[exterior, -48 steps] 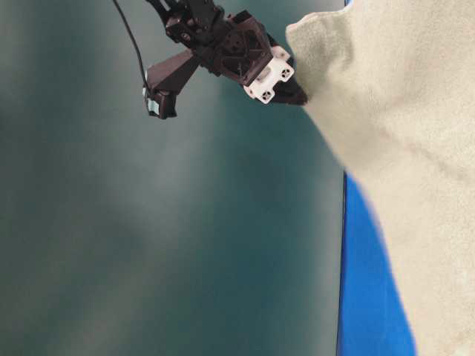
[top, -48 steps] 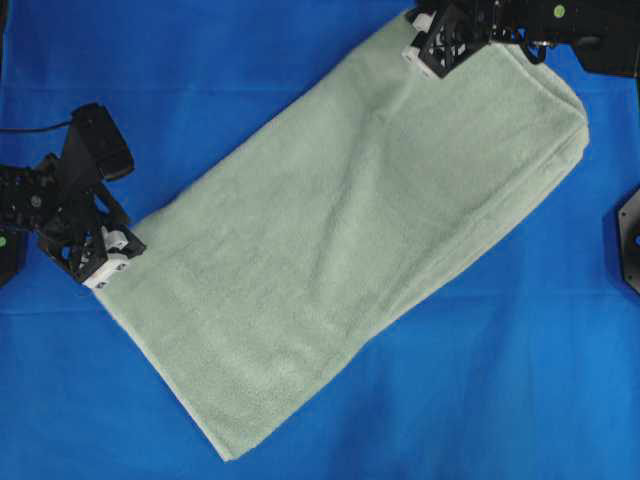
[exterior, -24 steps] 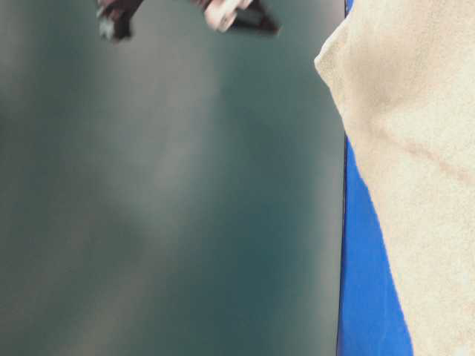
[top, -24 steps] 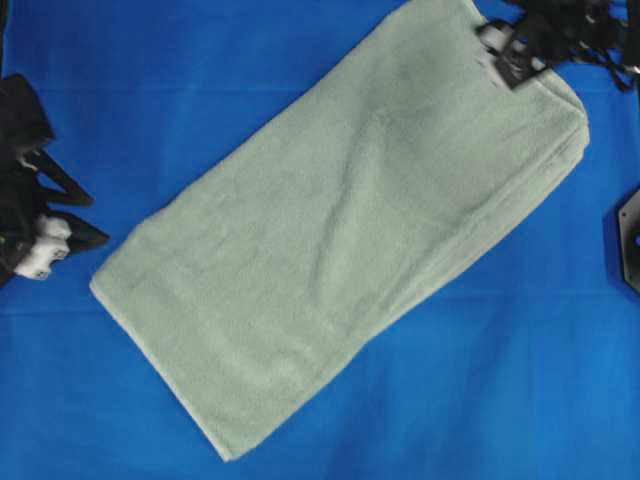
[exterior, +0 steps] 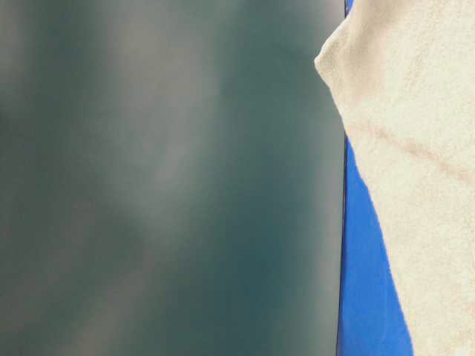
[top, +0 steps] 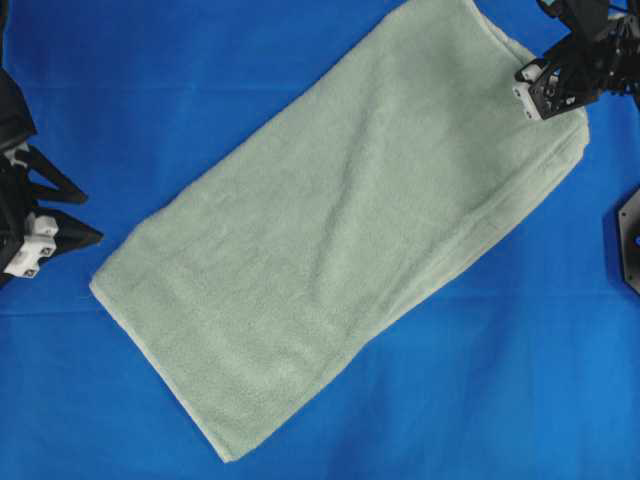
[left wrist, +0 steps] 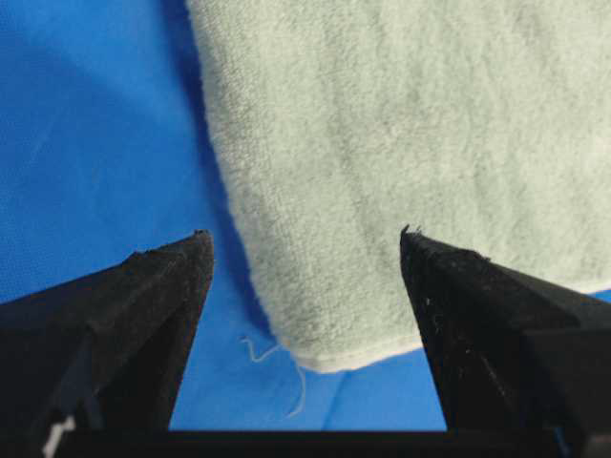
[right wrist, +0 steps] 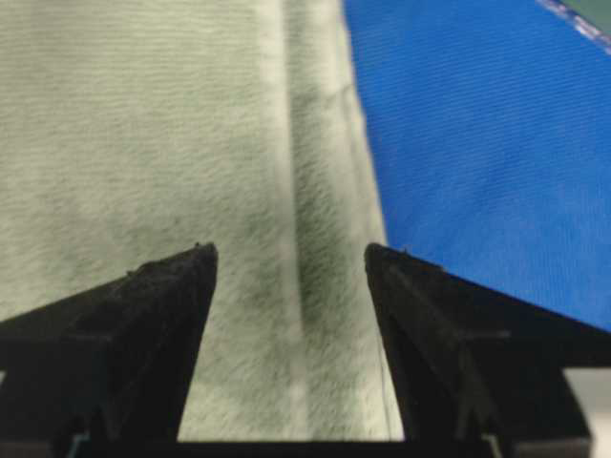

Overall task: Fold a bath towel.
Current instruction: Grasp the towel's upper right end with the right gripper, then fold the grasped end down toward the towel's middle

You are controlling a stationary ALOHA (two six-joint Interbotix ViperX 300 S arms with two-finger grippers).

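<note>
Blue cloth (left wrist: 86, 114) under towel corner (left wrist: 325, 343)

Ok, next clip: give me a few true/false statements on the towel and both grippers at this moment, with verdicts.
1. The bath towel lies diagonally on the blue cloth. True.
2. The left gripper is clamped on a towel corner. False: its jaws are open and it sits off the towel, over the blue cloth, with the corner lying free in front of it in the left wrist view.
3. The right gripper is over the towel's far end. True.
4. The right gripper is shut. False: the right wrist view shows its jaws apart above the towel's hem.
5. The towel is crumpled in a heap. False: it lies flat and smooth.
</note>
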